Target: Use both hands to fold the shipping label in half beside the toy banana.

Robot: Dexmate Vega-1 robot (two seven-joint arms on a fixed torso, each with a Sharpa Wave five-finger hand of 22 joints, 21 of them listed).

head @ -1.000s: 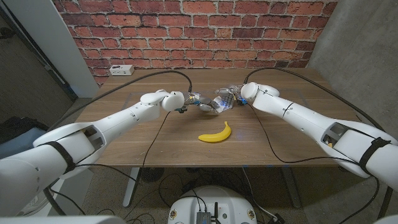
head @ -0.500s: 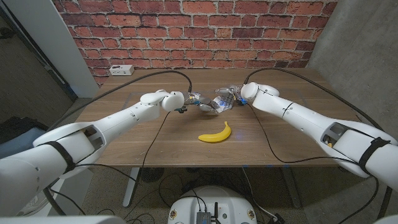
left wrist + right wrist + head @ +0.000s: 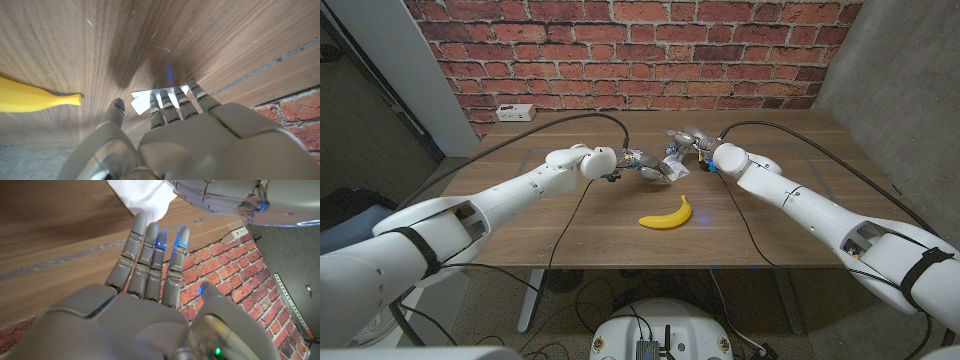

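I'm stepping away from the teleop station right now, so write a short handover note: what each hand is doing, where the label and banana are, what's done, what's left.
Left hand: fingers on the white shipping label, seemingly holding it.
Right hand: fingers extended, holding nothing, fingertips at the label's edge in the right wrist view.
Things: label sits between the two hands at mid-table; toy banana lies nearer the robot, apart from the label.
Done: both hands are at the label, which looks partly bent.
Left: a finished half fold cannot be confirmed; complete the fold, press the crease, leave it beside the banana.
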